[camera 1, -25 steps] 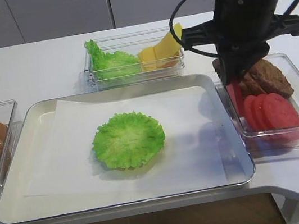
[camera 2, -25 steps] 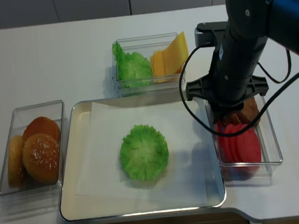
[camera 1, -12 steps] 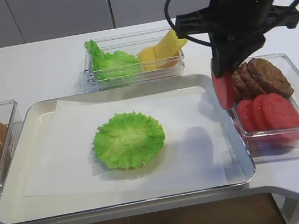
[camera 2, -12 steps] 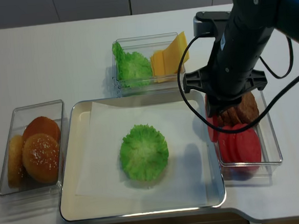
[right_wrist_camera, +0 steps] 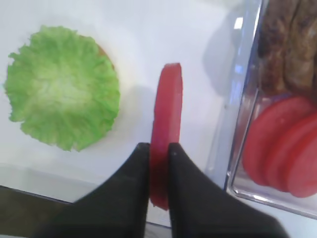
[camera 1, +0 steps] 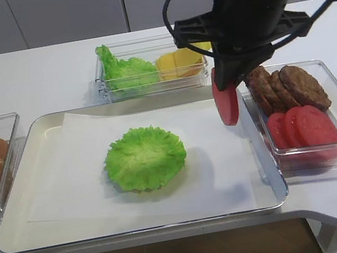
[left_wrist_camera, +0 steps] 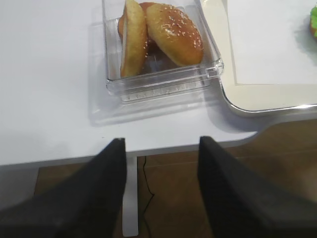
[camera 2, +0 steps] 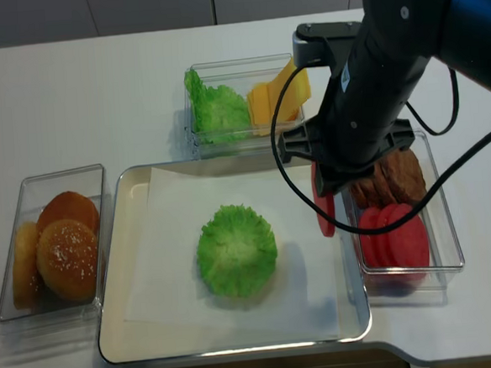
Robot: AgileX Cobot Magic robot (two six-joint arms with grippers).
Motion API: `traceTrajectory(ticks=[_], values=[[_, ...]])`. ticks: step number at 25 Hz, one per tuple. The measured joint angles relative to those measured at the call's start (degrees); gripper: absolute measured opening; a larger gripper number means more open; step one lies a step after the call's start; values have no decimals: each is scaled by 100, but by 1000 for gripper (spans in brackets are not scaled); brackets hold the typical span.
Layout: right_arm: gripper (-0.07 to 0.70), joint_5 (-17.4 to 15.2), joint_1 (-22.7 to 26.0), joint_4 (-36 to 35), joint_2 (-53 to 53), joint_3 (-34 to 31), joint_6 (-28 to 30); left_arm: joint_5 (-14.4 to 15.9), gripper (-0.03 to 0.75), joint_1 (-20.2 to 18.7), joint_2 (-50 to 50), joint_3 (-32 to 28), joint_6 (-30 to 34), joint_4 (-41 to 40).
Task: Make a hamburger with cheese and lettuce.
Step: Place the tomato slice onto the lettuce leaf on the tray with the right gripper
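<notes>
one tomato slice [right_wrist_camera: 166,148] pinched edge-on by right gripper [right_wrist_camera: 158,148], hung vertical over tray [camera 1: 19,237], beside lettuce-topped hamburger [camera 1: 144,158] at paper centre; cheese [camera 1: 178,64] kept in rear bin; left gripper [left_wrist_camera: 159,144] jaws spread, nothing held

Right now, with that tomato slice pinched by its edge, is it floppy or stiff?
Probably stiff: the tomato slice hangs straight and flat below the right gripper, pinched only at one edge, with no sag. It looks smooth, so it might slip. Likely light, since a thin-edge pinch carries it above the tray.
</notes>
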State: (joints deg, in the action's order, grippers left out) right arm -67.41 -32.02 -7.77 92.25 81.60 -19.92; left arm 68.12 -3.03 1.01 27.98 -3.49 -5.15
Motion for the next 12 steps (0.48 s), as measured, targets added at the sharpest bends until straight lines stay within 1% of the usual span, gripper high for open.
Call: traceTrajectory(ticks=[7,12], values=[[92,657,-122,-244,0,0,445,0,353,0,0,0,0,0],[92,894,-172,-537,64,0,989,0,353,0,0,0,0,0]])
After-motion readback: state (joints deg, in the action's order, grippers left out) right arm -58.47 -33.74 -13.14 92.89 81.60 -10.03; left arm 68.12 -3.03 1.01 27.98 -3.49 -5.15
